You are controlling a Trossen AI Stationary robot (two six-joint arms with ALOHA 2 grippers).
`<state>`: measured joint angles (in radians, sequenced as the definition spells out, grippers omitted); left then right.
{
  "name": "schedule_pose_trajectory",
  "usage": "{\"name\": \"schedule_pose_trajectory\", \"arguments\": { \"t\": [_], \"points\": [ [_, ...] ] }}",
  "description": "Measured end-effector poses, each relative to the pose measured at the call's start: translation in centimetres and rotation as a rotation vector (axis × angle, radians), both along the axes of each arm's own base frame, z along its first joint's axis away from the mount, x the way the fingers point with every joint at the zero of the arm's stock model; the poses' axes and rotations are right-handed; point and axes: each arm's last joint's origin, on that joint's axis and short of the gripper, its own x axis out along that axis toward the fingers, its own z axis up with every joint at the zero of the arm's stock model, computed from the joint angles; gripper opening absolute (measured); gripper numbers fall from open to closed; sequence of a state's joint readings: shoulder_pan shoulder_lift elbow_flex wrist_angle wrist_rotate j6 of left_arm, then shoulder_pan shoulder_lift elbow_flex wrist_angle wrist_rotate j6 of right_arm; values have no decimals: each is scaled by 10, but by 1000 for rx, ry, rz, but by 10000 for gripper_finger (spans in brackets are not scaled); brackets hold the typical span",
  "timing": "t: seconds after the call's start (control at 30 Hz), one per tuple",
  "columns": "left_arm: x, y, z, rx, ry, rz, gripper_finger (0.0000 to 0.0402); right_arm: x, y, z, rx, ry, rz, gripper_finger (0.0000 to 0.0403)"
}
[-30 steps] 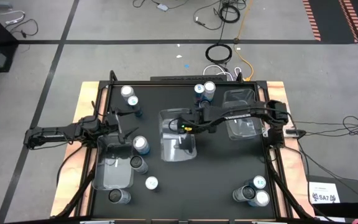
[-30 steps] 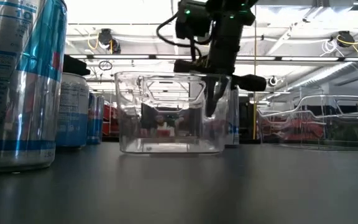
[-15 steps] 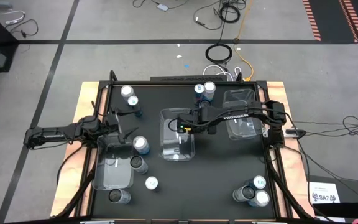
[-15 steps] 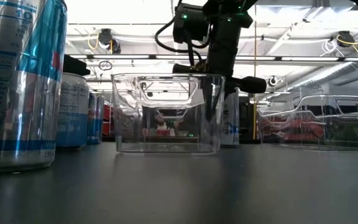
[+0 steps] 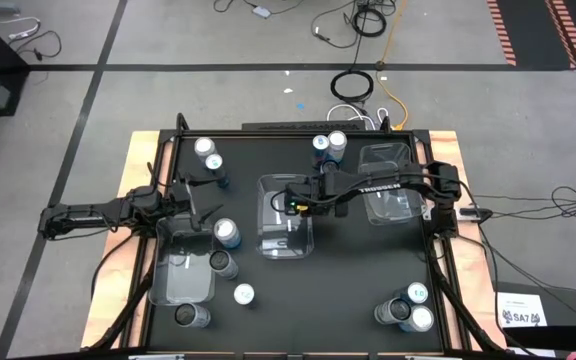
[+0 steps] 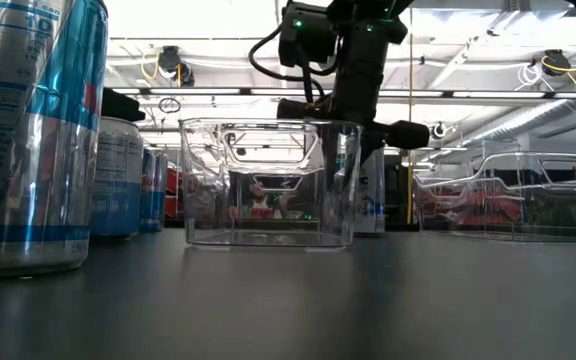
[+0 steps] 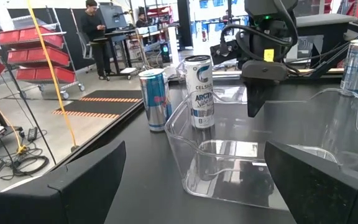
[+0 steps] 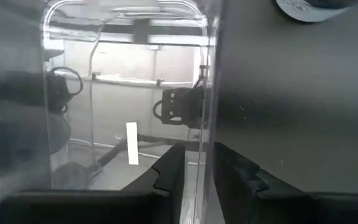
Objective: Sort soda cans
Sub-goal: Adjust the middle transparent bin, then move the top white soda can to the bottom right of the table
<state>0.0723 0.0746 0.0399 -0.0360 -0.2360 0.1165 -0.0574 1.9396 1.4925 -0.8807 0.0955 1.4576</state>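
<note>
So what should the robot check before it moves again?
1. Middle bin flat on the table: ok.
2. Right gripper straddles the bin's wall, fingers slightly apart: ok.
3. Wall fully let go: cannot tell.
4. Middle bin has no cans inside: ok.
5. Left gripper open, waiting beside the left bin: ok.
6. Cans near the left bin stand upright: ok.

Blue-and-silver cans, a white can, clear bin, black table.
</note>
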Motion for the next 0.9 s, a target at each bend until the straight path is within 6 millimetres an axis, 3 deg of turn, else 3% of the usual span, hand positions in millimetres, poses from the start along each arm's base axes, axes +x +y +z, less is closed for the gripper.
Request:
{"name": "schedule_pose_trajectory", "arguments": {
  "t": [0.27, 0.5, 0.67, 0.83, 0.9],
  "points": [
    [0, 0, 0, 0, 0, 0, 391, 8, -3, 22, -18, -48, 102, 105],
    [0, 0, 0, 0, 0, 0, 391, 7, -5, 59, -98, 3, 223, 107],
    [0, 0, 0, 0, 0, 0, 391, -7, 0, 80, -96, 140, 292, 107],
    [0, 0, 0, 0, 0, 0, 391, -32, 16, 92, -222, 396, 346, 106],
    [0, 0, 0, 0, 0, 0, 391, -40, 23, 94, -251, 369, 400, 101]
  ]
}}
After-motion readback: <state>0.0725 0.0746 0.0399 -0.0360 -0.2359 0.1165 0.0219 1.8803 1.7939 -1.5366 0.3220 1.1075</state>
